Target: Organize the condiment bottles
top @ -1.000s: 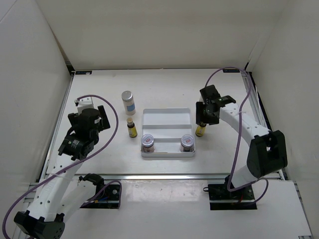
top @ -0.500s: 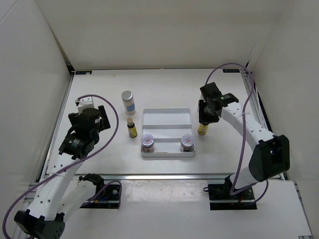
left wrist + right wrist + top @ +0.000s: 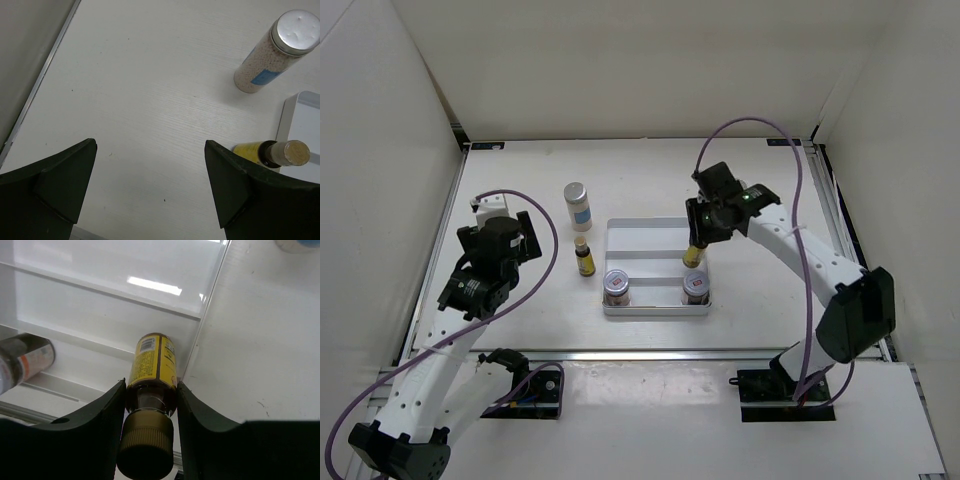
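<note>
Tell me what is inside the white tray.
Two squat jars stand in the near compartment of the tray, one at each end. The right gripper holds a yellow-labelled bottle over the middle compartment; whether its base touches down is hidden.

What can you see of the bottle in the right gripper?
Slim bottle with a yellow printed label, barcode showing, a dark neck and a brownish cap. The right gripper clamps it at the neck, a finger on each side. It hangs roughly upright just inside the right edge of the white tray, behind a squat jar. Whether its base touches the tray I cannot tell.
</note>
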